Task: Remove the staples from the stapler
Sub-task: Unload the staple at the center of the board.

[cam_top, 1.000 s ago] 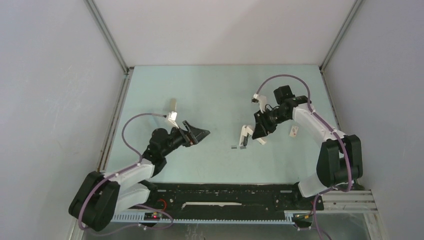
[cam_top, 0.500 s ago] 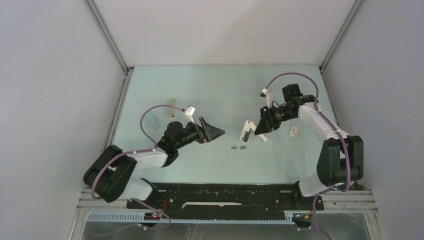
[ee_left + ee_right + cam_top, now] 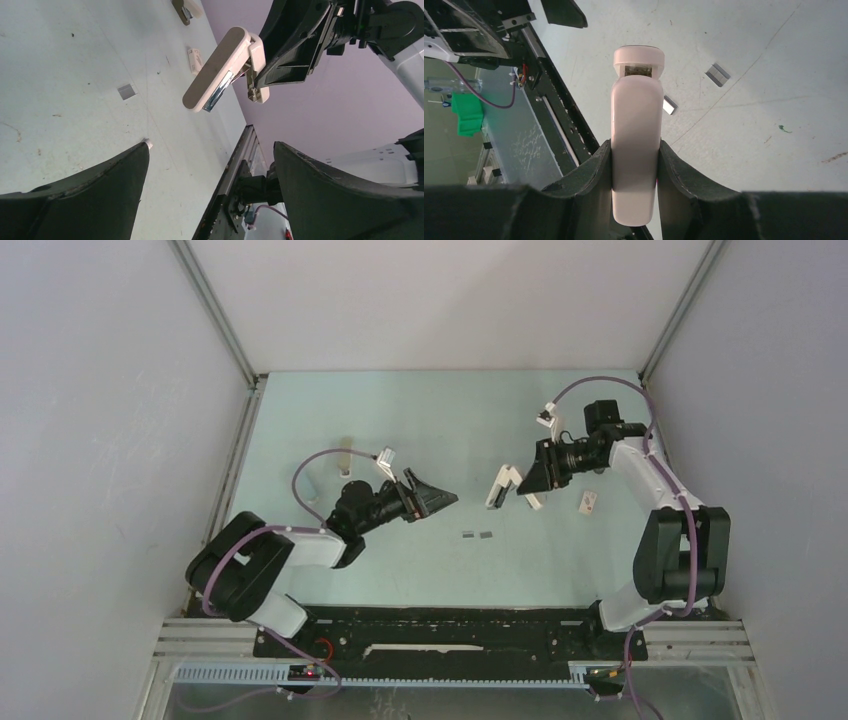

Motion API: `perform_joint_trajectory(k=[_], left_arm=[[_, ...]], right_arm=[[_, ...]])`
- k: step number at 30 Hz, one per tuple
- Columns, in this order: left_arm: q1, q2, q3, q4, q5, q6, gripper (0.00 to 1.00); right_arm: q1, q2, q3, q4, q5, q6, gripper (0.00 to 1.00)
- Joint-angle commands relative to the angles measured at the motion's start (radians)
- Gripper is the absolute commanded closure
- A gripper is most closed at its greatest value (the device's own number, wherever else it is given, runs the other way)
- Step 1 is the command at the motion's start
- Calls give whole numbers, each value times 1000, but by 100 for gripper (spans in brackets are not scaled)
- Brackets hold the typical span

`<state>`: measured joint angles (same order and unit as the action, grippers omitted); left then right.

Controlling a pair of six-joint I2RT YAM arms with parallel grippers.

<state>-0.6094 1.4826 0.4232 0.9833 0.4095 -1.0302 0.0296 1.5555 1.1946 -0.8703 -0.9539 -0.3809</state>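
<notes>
Since a second ago my right gripper point(image 3: 522, 487) has carried the small bright-white oblong plastic stapler point(image 3: 500, 488) up and toward the far right, and my left gripper point(image 3: 440, 502) has pushed rightward toward the middle of the pale green table point(image 3: 420, 420).

I see the right fingers point(image 3: 596, 170) clamped on both flanks of the stapler's rear half. Its rounded front end sticks out toward the left, clear of the surface and hinged open, with bright metal showing underneath in the left wrist view.

My left gripper is spread wide with nothing between its fingers, pointing right.

The staples point(image 3: 486, 535), two short dark-grey metal strips, lie flat and just beside each other. They sit nearer than the stapler and to its left, between the two grippers, and just right of the left fingertips. Bare table surrounds them, and the black rail point(image 3: 450, 625) along the near edge is well apart from them.

A small flat white box point(image 3: 588, 502) lies right of the right gripper, short of the right edge.
</notes>
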Motion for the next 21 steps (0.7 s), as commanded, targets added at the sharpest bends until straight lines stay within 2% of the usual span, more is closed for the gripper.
perform_joint_trajectory(k=[1, 7, 21], left_arm=[[-10, 60, 56, 155, 31, -86, 0], [-13, 161, 77, 320, 48, -201, 1], [-39, 339, 209, 396, 102, -278, 8]], right_arm=[[2, 11, 64, 14, -75, 25, 100], [-9, 42, 118, 15, -130, 61, 100], [11, 61, 124, 21, -238, 105, 100]])
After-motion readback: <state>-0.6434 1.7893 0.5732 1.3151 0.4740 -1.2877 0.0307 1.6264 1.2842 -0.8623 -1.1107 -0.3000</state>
